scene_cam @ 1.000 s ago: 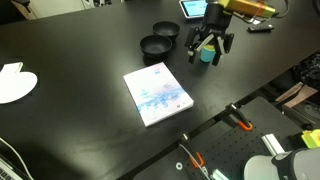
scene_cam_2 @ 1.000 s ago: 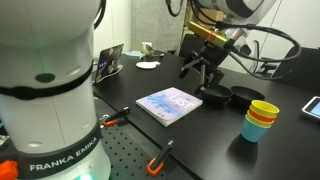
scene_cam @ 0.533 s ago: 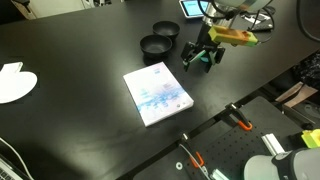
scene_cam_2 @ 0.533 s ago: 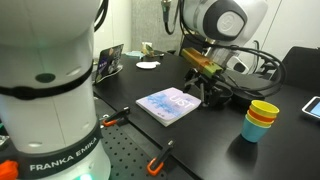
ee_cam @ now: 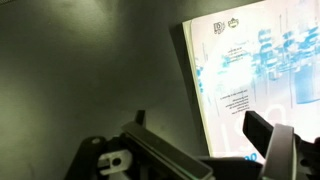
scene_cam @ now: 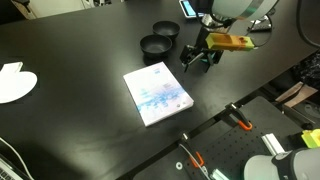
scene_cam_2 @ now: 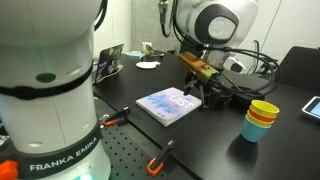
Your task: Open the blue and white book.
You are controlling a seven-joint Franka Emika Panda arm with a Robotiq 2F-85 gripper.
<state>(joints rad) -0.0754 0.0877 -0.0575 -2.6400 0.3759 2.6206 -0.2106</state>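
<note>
An exterior view looks steeply down on the table (scene_cam: 70, 40); an exterior view looks low past a robot base (scene_cam_2: 45, 90). Both share the book (scene_cam: 157, 94), which lies close under the wrist view.

Robot arm (scene_cam_2: 215, 20) of glossy white rounded segments with dark joint rings. Its wide white base (scene_cam_2: 45, 100) has a green-lit ring and a black band lettered FRANKA EMIKA. A yellow-orange block (scene_cam: 230, 42) sits at the wrist beside the black end effector (scene_cam: 194, 62). Black cables (scene_cam_2: 262, 60) loop from the wrist.
</note>
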